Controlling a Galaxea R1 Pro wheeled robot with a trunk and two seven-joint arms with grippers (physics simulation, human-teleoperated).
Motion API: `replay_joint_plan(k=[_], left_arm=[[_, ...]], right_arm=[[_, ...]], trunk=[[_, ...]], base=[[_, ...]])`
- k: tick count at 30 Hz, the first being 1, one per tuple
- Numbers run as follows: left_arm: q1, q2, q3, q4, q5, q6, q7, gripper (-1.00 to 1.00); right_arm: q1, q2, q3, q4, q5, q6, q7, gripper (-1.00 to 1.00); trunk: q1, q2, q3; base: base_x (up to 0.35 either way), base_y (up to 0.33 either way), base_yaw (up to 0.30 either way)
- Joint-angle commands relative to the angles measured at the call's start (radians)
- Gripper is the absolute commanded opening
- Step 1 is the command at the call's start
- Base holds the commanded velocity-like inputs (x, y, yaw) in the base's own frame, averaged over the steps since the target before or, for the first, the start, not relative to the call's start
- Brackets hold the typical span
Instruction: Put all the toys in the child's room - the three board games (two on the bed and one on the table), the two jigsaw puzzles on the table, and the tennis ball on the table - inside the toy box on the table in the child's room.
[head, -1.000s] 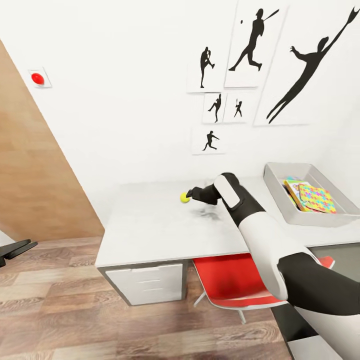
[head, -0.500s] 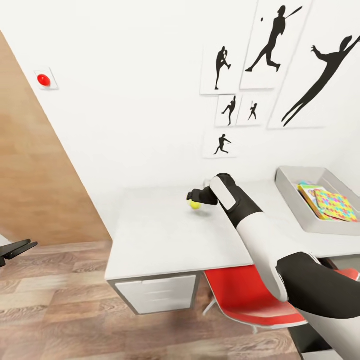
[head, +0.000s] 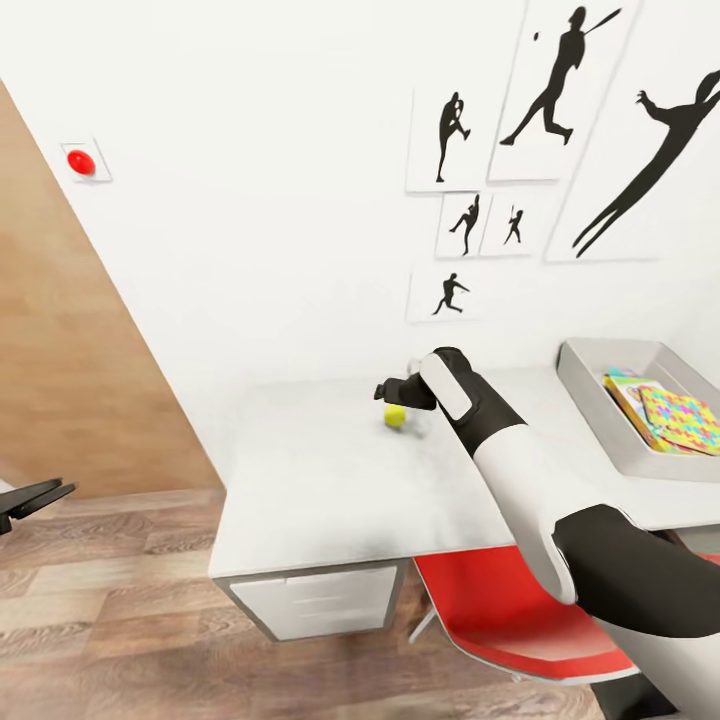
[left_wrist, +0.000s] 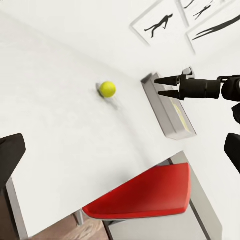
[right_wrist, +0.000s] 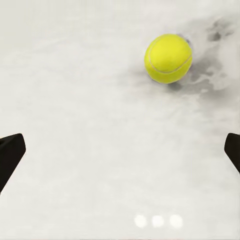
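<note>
The yellow-green tennis ball (head: 395, 415) (left_wrist: 107, 89) (right_wrist: 168, 58) rests on the pale grey table (head: 320, 490). My right gripper (head: 382, 390) (left_wrist: 158, 86) (right_wrist: 120, 150) hovers open just above and beside the ball, its fingers spread wide and holding nothing. The ball lies off to one side of the gap between the fingers. At the table's right end stands the grey toy box (head: 600, 400) (left_wrist: 162, 107), holding a multicoloured jigsaw puzzle (head: 685, 420) on top of a flat colourful box (head: 622, 385). My left gripper (head: 30, 495) hangs open over the floor at the far left.
A red chair (head: 520, 610) (left_wrist: 150, 192) is tucked under the table below my right arm. White drawers (head: 320, 600) sit under the table's left end. Framed silhouette pictures (head: 470, 225) hang on the white wall behind, and a wooden panel (head: 70, 380) lies left of the table.
The camera has turned, shifting the whole scene right. The ball still lies in the same place on the table, apart from my right gripper's fingers.
</note>
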Motion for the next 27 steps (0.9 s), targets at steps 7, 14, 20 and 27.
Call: replay_joint_plan(k=[7,14,20,27], left_arm=[[-0.001,0.000,0.000,0.000,-0.001,0.010,-0.004,1.00],[-0.001,0.001,0.000,0.000,-0.001,0.010,-0.004,1.00],[-0.001,0.001,0.000,0.000,-0.001,0.010,-0.004,1.00],[-0.001,0.000,0.000,0.000,-0.001,0.010,-0.004,1.00]], right_arm=[[-0.001,0.000,0.003,-0.001,-0.011,0.001,-0.012,1.00],[-0.001,0.000,0.004,-0.001,-0.010,0.001,-0.013,1.00],[-0.001,0.000,0.003,-0.001,-0.010,0.000,-0.014,1.00],[-0.001,-0.001,0.003,0.001,-0.010,0.000,-0.015,1.00]], trunk=[[0.001,-0.002,-0.002],[0.001,-0.002,-0.006],[0.001,-0.002,-0.014],[0.001,-0.002,-0.025]], base=[[0.176,0.040,0.000],[0.064,0.011,0.000],[0.010,0.002,0.000],[0.040,0.023,0.000]])
